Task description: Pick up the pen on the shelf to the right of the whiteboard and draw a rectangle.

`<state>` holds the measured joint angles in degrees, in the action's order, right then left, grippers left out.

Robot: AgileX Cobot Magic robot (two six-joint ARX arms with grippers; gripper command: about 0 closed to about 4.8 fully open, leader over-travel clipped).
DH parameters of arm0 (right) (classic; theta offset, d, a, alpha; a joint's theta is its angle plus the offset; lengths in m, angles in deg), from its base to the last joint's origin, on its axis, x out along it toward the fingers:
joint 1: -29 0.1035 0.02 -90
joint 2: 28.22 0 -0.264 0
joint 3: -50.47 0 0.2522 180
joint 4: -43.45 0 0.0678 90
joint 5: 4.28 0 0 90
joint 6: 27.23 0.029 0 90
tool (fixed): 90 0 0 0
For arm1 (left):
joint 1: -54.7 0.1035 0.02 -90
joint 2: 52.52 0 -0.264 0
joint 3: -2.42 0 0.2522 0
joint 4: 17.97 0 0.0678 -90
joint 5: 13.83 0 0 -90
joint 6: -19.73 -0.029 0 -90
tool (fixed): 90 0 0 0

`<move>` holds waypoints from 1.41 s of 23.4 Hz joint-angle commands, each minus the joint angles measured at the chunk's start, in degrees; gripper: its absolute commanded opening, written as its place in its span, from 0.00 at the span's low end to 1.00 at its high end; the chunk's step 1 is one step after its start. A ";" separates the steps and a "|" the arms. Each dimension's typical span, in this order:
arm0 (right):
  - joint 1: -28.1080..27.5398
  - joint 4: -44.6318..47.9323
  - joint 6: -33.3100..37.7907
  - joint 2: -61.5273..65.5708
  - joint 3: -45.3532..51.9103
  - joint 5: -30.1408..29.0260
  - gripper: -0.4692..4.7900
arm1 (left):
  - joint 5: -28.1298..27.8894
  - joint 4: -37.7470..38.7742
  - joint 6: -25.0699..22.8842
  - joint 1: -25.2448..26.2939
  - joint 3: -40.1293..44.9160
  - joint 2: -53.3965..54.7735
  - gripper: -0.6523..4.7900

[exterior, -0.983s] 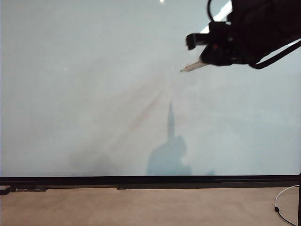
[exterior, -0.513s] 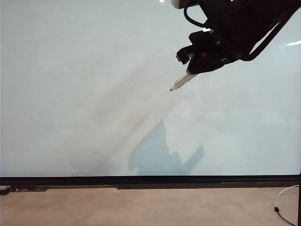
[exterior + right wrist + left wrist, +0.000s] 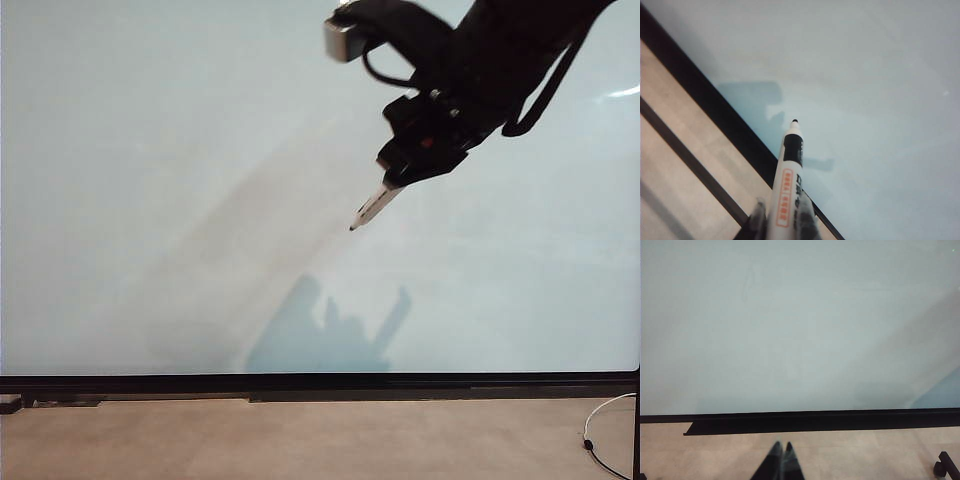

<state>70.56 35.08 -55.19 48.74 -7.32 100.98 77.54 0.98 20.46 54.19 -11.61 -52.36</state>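
One pen point(image 3: 374, 206) sticks out of the right end effector point(image 3: 396, 177), clamped, tip aimed down-left w/ whiteboard point(image 3: 150, 200) behind, upper right. Left end effector point(image 3: 781, 449) low, below the board's frame, fingers together, nothing held.

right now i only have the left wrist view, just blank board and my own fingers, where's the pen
Observer: The pen is in the right gripper, up on the right of the whiteboard in the exterior view.
Operator: is it gripped or loose
Observer: Gripped. In the right wrist view the fingers are shut on its barrel, and its cap is off, with the dark tip bare.
Operator: which way is the tip aimed
Observer: Down and to the left in the exterior view. I cannot tell whether it touches the board.
Operator: any line drawn yet
Observer: None shows in any view. Your left gripper is shut and empty, low in front of the board's black frame.
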 commanded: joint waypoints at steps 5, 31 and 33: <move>-0.07 0.39 -2.40 6.69 -5.16 1.53 0.08 | 0.15 -0.55 -0.07 0.02 -0.11 0.02 0.11; -0.92 6.45 -4.26 11.74 -10.45 5.73 0.08 | 0.15 -0.55 -0.07 0.02 -0.11 0.02 0.11; -0.92 6.95 -4.46 11.72 -10.45 5.81 0.08 | 0.15 -0.55 -0.07 0.02 -0.11 0.02 0.11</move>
<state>69.62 39.27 -59.28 60.74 -17.31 106.10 77.54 0.96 20.46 54.19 -11.61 -52.36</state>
